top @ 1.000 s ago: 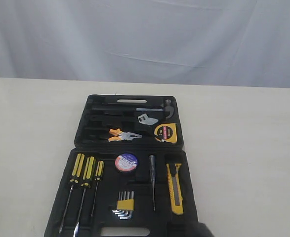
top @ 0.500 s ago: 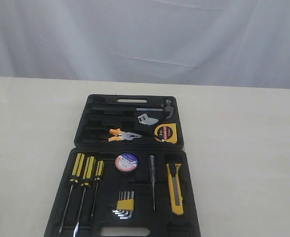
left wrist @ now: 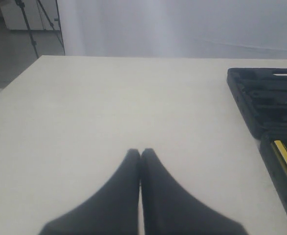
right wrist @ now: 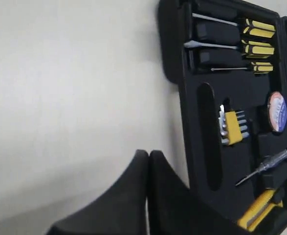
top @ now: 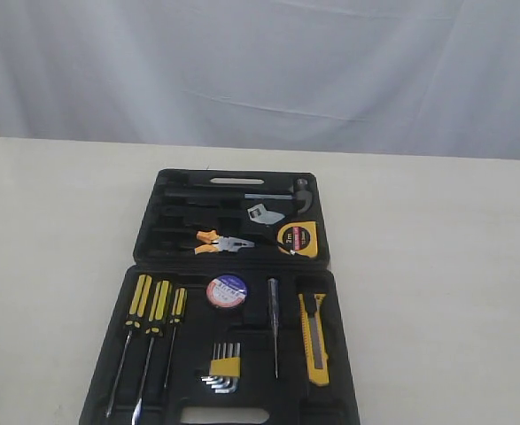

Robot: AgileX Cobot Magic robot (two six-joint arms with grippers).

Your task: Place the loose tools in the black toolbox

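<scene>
The black toolbox (top: 330,266) lies open on the table, both halves flat. In its far half rest the pliers (top: 220,241) and the yellow tape measure (top: 298,239). Its near half holds the tape roll (top: 226,291) and the utility knife (top: 314,336). Neither gripper shows in the exterior view. My left gripper (left wrist: 140,152) is shut and empty over bare table, with the toolbox (left wrist: 241,93) off to one side. My right gripper (right wrist: 148,154) is shut and empty beside the case's handle edge (right wrist: 192,161); the tape roll (right wrist: 276,112) and knife (right wrist: 256,209) show there.
Three screwdrivers (top: 153,305), a hex key set (top: 225,365) and a thin tester (top: 274,319) sit in the near half. A hammer (top: 282,195) and a wrench (top: 264,213) lie in the far half. A white curtain (top: 260,71) hangs behind the table.
A dark shape at the bottom edge of the exterior view a second ago has withdrawn out of sight. The tools have not moved.
</scene>
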